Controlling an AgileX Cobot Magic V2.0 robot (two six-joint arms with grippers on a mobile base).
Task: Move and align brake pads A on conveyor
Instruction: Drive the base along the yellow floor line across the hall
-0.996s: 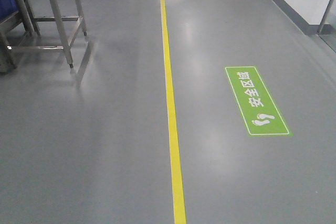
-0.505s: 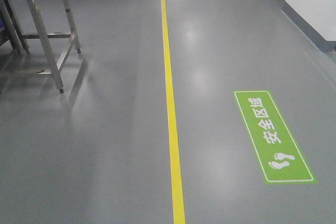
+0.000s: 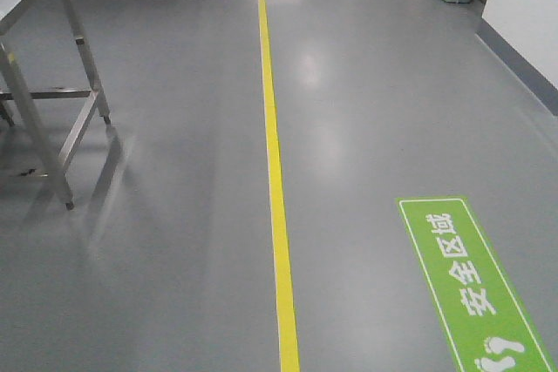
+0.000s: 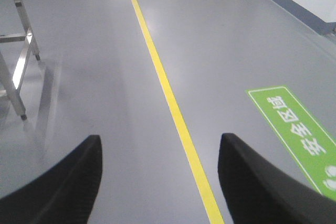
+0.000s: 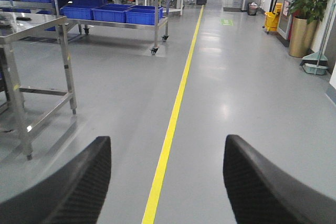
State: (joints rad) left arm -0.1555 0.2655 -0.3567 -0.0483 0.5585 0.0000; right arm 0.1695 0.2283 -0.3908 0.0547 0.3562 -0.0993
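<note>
The brake pads A and the conveyor are out of view in every frame. My left gripper (image 4: 160, 145) is open, its two black fingers spread wide with nothing but grey floor and a yellow line between them. My right gripper (image 5: 168, 148) is open too, fingers wide apart and empty, held above the same floor. Neither gripper shows in the front view.
A yellow floor line (image 3: 272, 154) runs straight ahead. A stainless steel table (image 3: 39, 84) stands at the left, a green floor sign (image 3: 471, 285) lies at the right. Further off are a steel rack with blue bins (image 5: 113, 1), a potted plant (image 5: 307, 9) and a wall (image 3: 523, 6).
The front view has advanced along the floor: the steel table and the green sign have slid down and nearer, and the sign now runs off the bottom edge.
</note>
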